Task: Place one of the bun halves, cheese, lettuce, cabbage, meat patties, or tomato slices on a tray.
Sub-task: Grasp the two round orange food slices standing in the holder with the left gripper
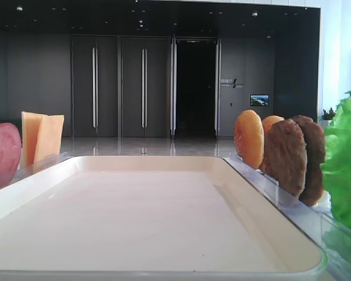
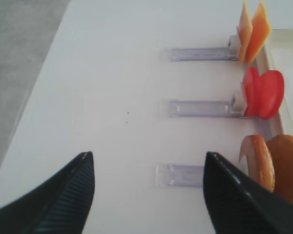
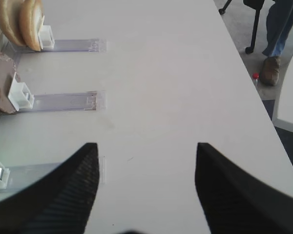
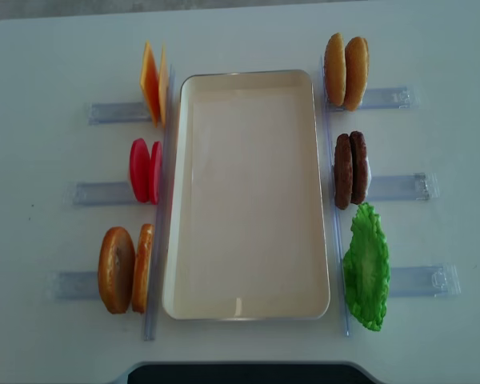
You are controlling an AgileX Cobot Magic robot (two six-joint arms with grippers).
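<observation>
The cream-white tray [image 4: 248,308] lies in the middle of the table with nothing in it. On its left stand the cheese [image 4: 151,83], the tomato slices [image 4: 144,170] and two bun halves [image 4: 124,270]. On its right stand two more bun halves [image 4: 346,70], the meat patties [image 4: 350,170] and the lettuce [image 4: 366,266]. No cabbage shows. My left gripper [image 2: 149,158] hangs open over bare table, left of the bun halves [image 2: 273,165], tomato slices [image 2: 263,92] and cheese [image 2: 254,31]. My right gripper [image 3: 145,151] is open over bare table, right of the bun halves [image 3: 19,22] and a patty [image 3: 2,83].
Clear plastic racks [image 4: 400,186] hold each food item and stick out sideways from the tray. The table's right edge runs near a person's shoe [image 3: 271,70] and a chair leg on the floor. Neither arm shows in the overhead view.
</observation>
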